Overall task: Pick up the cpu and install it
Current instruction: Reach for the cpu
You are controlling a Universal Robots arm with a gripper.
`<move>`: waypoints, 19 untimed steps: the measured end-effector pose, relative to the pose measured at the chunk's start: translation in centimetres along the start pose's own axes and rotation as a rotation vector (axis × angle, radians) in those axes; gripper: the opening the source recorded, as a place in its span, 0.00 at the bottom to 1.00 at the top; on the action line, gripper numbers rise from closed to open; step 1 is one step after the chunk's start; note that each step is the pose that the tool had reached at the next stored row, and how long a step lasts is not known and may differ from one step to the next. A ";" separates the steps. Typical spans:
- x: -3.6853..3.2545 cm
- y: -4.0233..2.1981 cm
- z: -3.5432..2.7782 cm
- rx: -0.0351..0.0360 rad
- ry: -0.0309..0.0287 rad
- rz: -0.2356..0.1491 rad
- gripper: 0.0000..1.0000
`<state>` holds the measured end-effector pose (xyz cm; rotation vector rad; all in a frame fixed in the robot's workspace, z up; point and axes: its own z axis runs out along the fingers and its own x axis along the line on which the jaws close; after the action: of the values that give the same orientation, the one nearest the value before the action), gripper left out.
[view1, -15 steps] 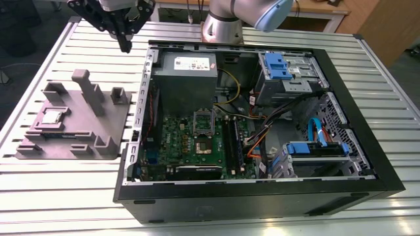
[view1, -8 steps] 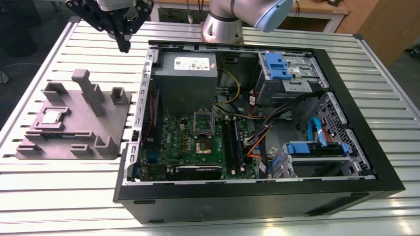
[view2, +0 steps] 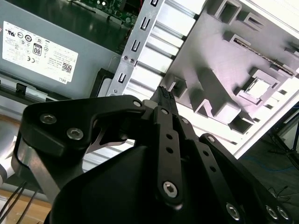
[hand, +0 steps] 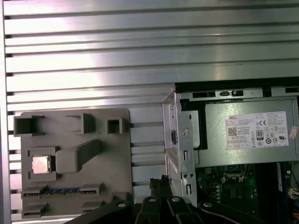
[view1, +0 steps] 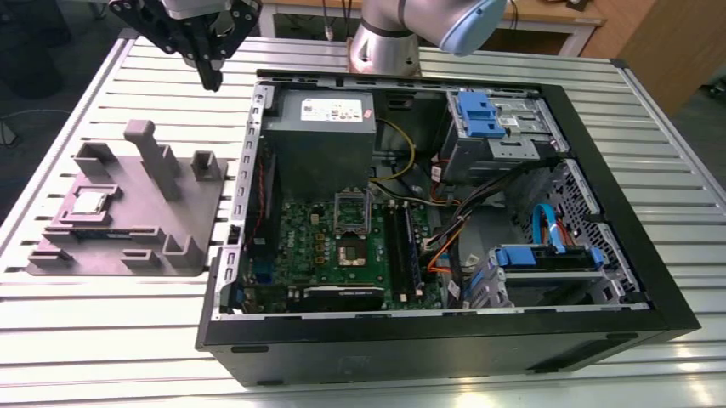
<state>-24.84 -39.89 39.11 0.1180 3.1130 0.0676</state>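
The cpu [view1: 91,202] is a small silver square chip lying flat in a recess of the gray holder block [view1: 170,223] on the exterior view's left, beside the open computer case. It also appears on that block in both wrist views, as the cpu [hand: 40,164] and the cpu [view2: 258,87]. My gripper [view1: 210,81] hangs high above the table near the case's far corner, well away from the chip, fingers pressed together and holding nothing. Its black fingers [view2: 164,95] taper to one tip. Inside the case, the motherboard socket [view1: 350,252] lies uncovered with its bracket [view1: 352,206] raised.
The black case [view1: 613,212] holds a gray power-supply box [view1: 323,127], blue drive caddies [view1: 488,115] and loose cables [view1: 454,238]. Tall posts [view1: 153,157] rise from the holder block. The ribbed metal table [view1: 114,340] stretches around both.
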 end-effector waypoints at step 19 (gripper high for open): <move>0.78 -0.06 -0.01 0.0000 0.0000 0.000 0.11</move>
<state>-25.62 -39.89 39.10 0.1180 3.1129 0.0677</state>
